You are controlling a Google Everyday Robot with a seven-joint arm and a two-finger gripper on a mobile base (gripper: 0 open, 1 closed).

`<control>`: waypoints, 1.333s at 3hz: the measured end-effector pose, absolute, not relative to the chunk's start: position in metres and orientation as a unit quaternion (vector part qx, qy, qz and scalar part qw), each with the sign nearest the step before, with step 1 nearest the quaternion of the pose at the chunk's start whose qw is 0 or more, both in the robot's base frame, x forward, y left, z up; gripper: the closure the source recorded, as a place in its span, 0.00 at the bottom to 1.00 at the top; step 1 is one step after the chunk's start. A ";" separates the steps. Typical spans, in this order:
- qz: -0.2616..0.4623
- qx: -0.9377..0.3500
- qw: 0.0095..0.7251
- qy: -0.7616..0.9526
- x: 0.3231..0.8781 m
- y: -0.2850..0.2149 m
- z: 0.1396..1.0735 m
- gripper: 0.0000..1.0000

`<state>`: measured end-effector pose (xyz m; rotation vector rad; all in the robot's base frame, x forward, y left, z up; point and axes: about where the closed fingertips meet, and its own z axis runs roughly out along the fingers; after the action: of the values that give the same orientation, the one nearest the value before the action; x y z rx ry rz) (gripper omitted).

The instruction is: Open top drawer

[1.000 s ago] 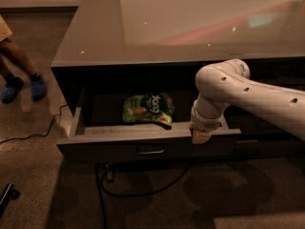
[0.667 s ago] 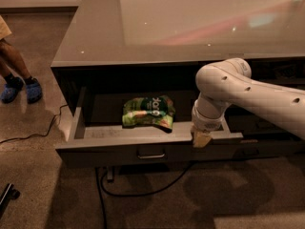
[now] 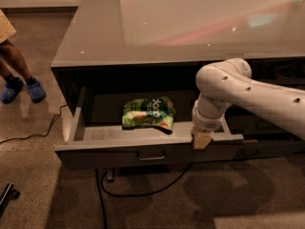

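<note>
The top drawer (image 3: 95, 157) stood pulled well out from under the grey tabletop (image 3: 157, 27), with a green snack bag (image 3: 148, 113) lying near its middle. The white arm (image 3: 257, 92) bent down from the right. The gripper (image 3: 201, 140) was at the drawer's front edge, right of the bar handle (image 3: 151, 156); its grip could not be made out. Bare floor (image 3: 238, 199) lay open ahead of the drawer front.

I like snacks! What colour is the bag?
Bag: green, camera view. Gripper at drawer rim.

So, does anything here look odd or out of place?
Nothing spilled or broken. The top drawer stands pulled out, one crumpled green snack bag lying inside. The gripper rests at its front edge, right of the handle.
</note>
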<state>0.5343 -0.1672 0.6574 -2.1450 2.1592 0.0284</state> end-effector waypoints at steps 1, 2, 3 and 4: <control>0.009 -0.704 0.049 0.709 0.534 -0.167 0.657 0.39; 0.009 -0.704 0.049 0.709 0.534 -0.167 0.657 0.15; 0.009 -0.704 0.049 0.709 0.534 -0.167 0.657 0.00; 0.009 -0.704 0.049 0.709 0.534 -0.167 0.657 0.00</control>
<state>0.5342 -0.1672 0.6573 -2.1450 2.1593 0.0285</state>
